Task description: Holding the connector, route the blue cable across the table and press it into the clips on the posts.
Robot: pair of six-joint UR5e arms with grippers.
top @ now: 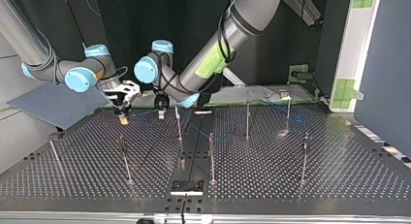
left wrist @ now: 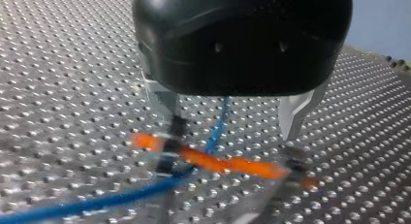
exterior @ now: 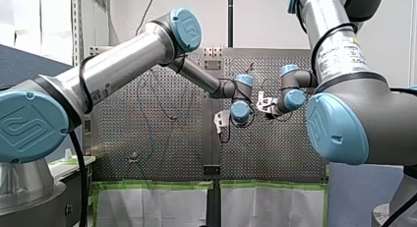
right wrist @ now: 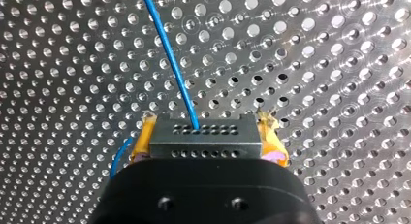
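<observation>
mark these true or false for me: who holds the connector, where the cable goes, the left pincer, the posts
1. My right pincer grips the connector between yellow pads. True.
2. The blue cable lies loose, detached from the connector. False: it runs straight into the connector's holed face.
3. My left pincer is clamped shut on the cable. False: its metal fingers stand apart, and the cable passes between them.
4. Thin posts stand upright on the perforated table. True.
</observation>
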